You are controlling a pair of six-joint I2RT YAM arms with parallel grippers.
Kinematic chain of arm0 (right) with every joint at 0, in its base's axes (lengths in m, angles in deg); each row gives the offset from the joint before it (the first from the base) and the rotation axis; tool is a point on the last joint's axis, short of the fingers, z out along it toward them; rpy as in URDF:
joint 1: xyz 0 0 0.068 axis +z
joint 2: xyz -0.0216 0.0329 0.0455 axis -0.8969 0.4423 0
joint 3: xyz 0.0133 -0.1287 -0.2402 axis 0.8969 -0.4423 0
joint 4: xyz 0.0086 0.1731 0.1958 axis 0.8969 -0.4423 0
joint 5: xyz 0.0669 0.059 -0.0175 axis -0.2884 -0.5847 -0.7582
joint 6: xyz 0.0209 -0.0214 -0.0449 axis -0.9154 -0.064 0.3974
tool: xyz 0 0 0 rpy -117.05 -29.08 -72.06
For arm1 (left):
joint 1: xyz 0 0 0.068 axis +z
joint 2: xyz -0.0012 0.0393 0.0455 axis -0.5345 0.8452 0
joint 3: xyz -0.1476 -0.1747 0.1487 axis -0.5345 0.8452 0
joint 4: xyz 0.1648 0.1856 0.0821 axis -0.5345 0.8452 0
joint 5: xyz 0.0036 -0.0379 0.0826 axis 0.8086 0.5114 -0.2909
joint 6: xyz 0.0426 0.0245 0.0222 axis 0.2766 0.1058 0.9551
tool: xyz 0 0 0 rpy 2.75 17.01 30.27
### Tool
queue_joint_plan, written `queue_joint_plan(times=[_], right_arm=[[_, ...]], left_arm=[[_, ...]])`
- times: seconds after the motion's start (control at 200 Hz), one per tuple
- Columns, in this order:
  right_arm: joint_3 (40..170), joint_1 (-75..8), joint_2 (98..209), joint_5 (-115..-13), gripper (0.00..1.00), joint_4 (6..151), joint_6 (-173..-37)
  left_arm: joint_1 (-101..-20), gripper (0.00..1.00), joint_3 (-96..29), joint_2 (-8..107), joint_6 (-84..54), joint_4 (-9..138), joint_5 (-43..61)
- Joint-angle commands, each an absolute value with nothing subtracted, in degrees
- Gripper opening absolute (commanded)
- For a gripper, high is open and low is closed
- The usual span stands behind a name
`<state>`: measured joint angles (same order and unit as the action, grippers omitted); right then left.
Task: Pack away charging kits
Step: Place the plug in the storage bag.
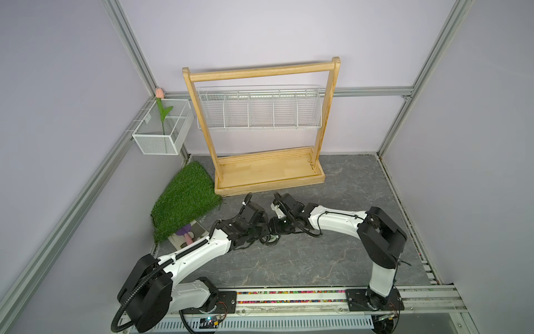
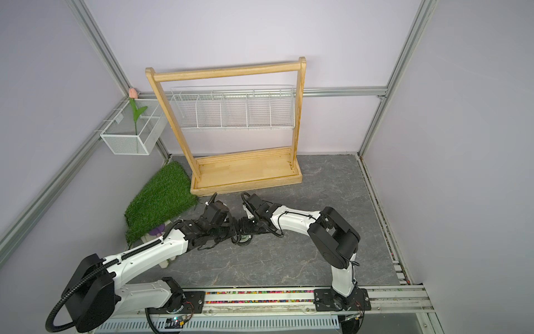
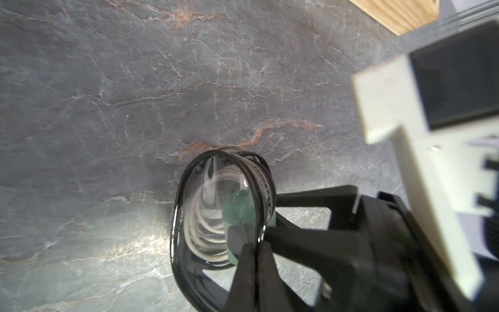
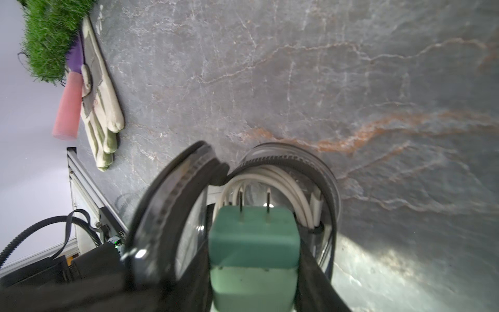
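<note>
While both arms meet over the table point(image 1: 318, 260) in both top views, the clear pouch point(image 1: 272, 240) shows only as a sliver under them. From the left wrist, my left claw point(image 3: 255, 247) is pinched tight on the pouch's black rim, holding its mouth agape. From the right wrist, my right claw point(image 4: 255, 270), partly open, clamps the mint-green charger point(image 4: 253, 243), prongs leading into that mouth, where the white cable coil point(image 4: 272, 175) already lies. I judge insertion under way; next, push deeper, then release.
</note>
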<state>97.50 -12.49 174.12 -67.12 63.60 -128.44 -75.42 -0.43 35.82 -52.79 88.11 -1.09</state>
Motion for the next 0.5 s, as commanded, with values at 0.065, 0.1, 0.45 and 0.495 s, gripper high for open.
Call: queue_joint_plan(times=[0.065, 0.1, 0.45, 0.495], right_arm=[[99.1, -12.0, 176.1, -67.2, 0.32, 63.9, -128.7], [99.1, -12.0, 176.3, -67.4, 0.33, 64.2, -128.7], [101.8, -11.0, 177.8, -65.6, 0.36, 59.5, -126.5], [102.0, -11.0, 177.3, -65.0, 0.35, 58.5, -126.2]], left_arm=[[-75.0, 0.00, 0.1, 34.1, -53.5, 85.0, -0.2], [-74.9, 0.00, 0.1, 34.2, -53.4, 85.2, -0.1], [-74.8, 0.00, -0.8, 35.9, -53.2, 85.9, 0.2], [-74.8, 0.00, -1.0, 36.2, -53.2, 86.4, -0.1]])
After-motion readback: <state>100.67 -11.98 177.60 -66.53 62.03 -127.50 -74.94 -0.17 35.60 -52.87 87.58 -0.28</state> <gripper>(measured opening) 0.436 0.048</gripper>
